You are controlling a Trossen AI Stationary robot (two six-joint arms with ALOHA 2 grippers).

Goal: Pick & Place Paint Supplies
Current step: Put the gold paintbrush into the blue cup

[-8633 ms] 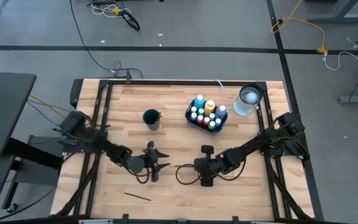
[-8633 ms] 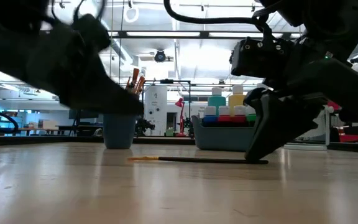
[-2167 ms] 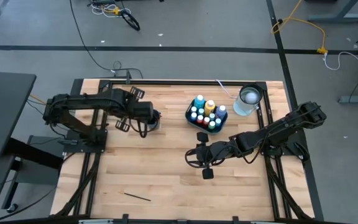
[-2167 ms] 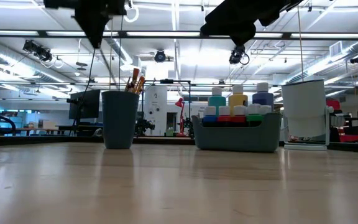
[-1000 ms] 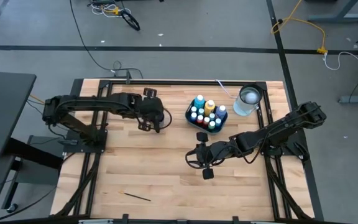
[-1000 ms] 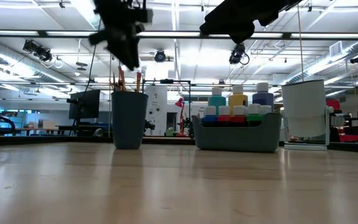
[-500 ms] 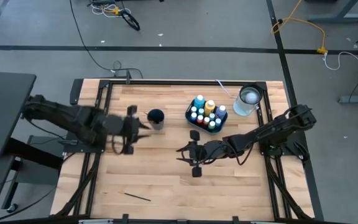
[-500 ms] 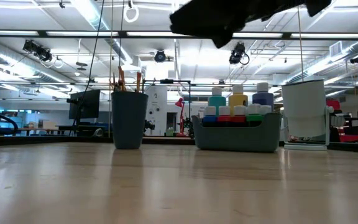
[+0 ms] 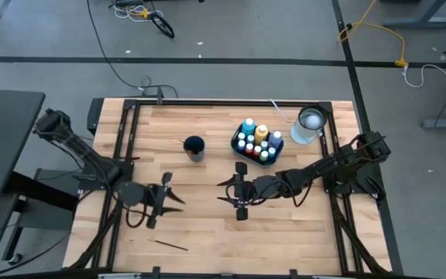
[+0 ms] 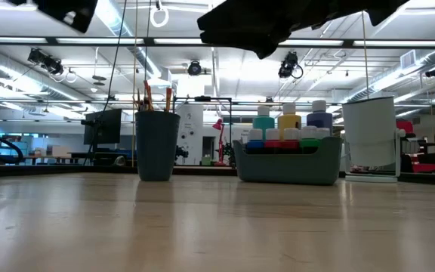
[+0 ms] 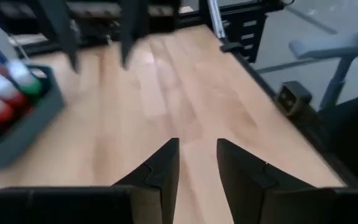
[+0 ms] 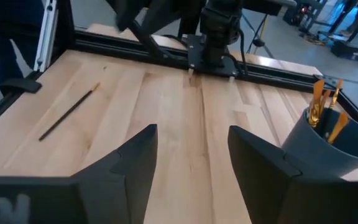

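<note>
Nearest the front edge of the wooden surface (image 9: 207, 225) lay one loose paintbrush (image 9: 171, 245), apparently the last item to collect. Just behind it hovered the left pincer (image 9: 166, 200), fingers parted and empty, and to its right the right pincer (image 9: 231, 194), spread wide and empty. Farther back stood the dark cup (image 9: 193, 147) holding brushes and the grey bin (image 9: 255, 142) filled with paint bottles, so most of the sorting looked done.
</note>
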